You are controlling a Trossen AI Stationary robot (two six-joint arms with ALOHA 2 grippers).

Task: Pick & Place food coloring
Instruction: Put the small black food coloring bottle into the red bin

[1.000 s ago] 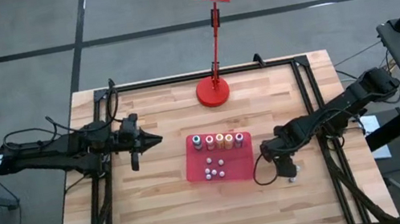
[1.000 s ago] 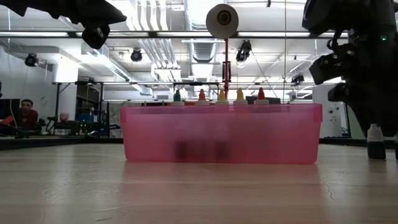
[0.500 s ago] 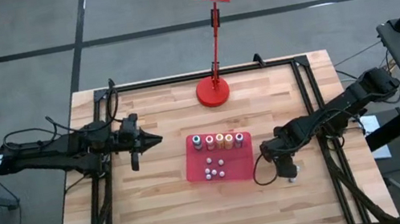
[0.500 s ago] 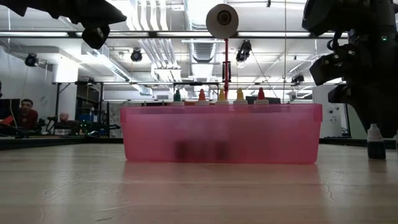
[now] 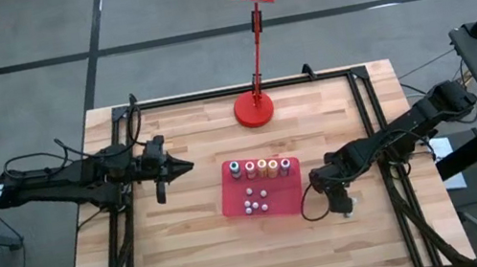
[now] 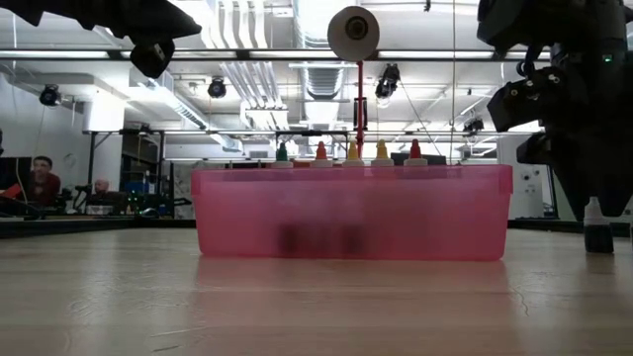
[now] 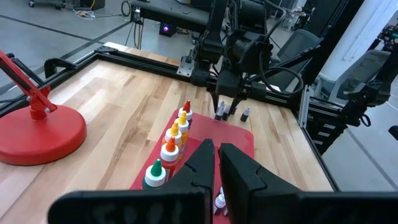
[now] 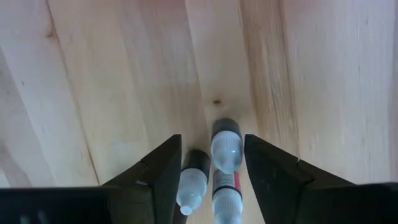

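Note:
A red tray [image 5: 231, 203] lies mid-table. Several small food coloring bottles [image 5: 260, 168] with coloured caps stand in a row along its far side. My right gripper [image 8: 212, 142] points down at the table right of the tray and is open. Three tiny dark bottles with white caps [image 8: 225, 148] [image 8: 190, 179] stand at its fingers. One such bottle [image 6: 595, 227] stands on its base on the wood in the low view. My left gripper [image 5: 184, 168] hangs shut above the table, left of the tray. My right gripper comes from above, pointing down, with a finger [image 8: 163, 169] on either side of the white-capped bottles. Together the bottles nearly fill the gap. I cannot tell whether the fingers touch them. The bottles stand upright on the table.
A red desk lamp stands with its base [image 5: 254, 109] at the table's far edge, its head reaching past it. Small white-capped bottles stand in the tray's near half. Black frame rails [image 5: 368, 122] run along the table's sides. Bare wood lies near the front edge.

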